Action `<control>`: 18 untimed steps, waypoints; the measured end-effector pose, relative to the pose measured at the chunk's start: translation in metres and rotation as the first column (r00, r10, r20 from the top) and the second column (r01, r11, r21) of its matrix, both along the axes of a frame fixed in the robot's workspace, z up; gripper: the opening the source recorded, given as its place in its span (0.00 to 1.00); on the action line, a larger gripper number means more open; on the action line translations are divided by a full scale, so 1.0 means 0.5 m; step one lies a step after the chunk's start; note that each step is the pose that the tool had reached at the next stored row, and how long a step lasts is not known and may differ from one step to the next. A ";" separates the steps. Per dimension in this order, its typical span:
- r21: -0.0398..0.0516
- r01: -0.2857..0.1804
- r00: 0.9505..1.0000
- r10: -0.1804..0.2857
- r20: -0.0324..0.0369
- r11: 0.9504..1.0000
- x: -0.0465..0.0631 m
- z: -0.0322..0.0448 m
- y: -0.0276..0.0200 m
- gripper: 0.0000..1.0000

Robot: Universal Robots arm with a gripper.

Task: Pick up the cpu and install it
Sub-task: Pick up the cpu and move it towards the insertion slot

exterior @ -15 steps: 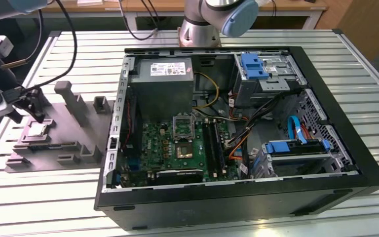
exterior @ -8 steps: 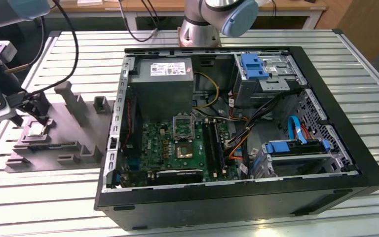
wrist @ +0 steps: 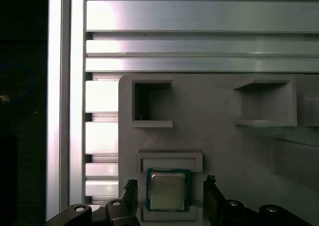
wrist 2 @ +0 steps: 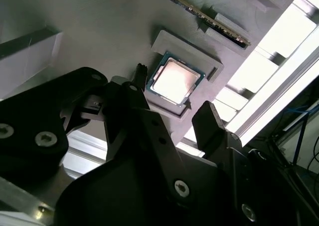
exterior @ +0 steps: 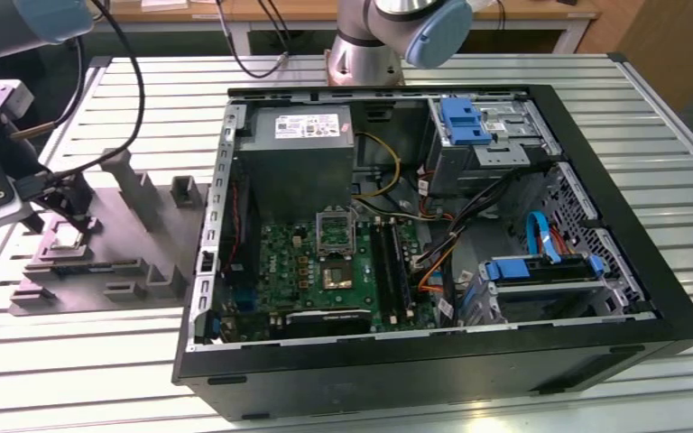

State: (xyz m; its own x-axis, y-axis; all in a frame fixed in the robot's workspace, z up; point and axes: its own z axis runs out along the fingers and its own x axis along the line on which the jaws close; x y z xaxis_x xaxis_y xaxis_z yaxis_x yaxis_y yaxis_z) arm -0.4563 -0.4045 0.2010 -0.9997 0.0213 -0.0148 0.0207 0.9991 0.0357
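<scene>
The cpu [exterior: 68, 236] is a small pale silvery square lying flat in a shallow recess of the grey plastic tray [exterior: 118, 275], at the exterior view's left. My gripper [exterior: 62, 219] hangs right over it, open. In both wrist views the black fingers [wrist: 130, 190] stand on either side of the cpu [wrist: 167, 190] with a small gap on each side, touching nothing. The second wrist view shows the cpu [wrist 2: 175, 80] bright between my gripper [wrist 2: 172, 90] fingertips. The motherboard socket [exterior: 337, 271] lies inside the open computer case [exterior: 635, 271], its metal frame raised.
Upright blocks [exterior: 124, 176] rise from the tray close to my gripper. A grey power-supply box [exterior: 304, 135], drive cages with blue clips [exterior: 465, 122] and loose cables [exterior: 467, 216] crowd the case. Another arm's base [exterior: 364, 50] stands behind it on the slatted metal table [exterior: 106, 361].
</scene>
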 end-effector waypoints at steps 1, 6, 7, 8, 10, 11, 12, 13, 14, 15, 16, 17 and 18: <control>0.000 0.000 1.000 0.000 0.000 1.000 0.000 -0.001 0.0000 0.63; 0.000 0.002 1.000 -0.002 0.001 1.000 -0.004 -0.007 -0.0002 0.63; 0.000 0.002 1.000 -0.002 0.001 1.000 -0.004 -0.008 -0.0001 0.63; 0.000 0.003 1.000 -0.003 0.001 1.000 -0.004 -0.009 -0.0001 0.63; 0.000 0.003 1.000 -0.003 0.001 1.000 -0.004 -0.012 -0.0002 0.63; 0.000 0.003 1.000 -0.003 0.001 1.000 -0.004 -0.014 -0.0002 0.63; 0.000 0.003 1.000 -0.003 0.001 1.000 -0.004 -0.015 -0.0002 0.63; 0.000 0.003 1.000 -0.003 0.001 1.000 -0.004 -0.016 -0.0003 0.63; 0.000 0.003 1.000 -0.003 0.001 1.000 -0.004 -0.017 -0.0004 0.63; 0.000 0.003 1.000 -0.003 0.001 1.000 -0.004 -0.018 -0.0004 0.63; 0.000 0.003 1.000 -0.003 0.000 1.000 -0.004 -0.019 -0.0005 0.63; 0.000 0.003 1.000 -0.003 0.000 1.000 -0.004 -0.021 -0.0006 0.63; 0.000 0.003 1.000 -0.003 0.001 1.000 -0.004 -0.022 -0.0007 0.63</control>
State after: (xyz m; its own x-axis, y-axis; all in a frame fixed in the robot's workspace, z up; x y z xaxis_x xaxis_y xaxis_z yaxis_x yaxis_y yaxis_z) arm -0.4585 -0.4049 0.1901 -0.9996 0.0240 -0.0153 0.0235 0.9991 0.0357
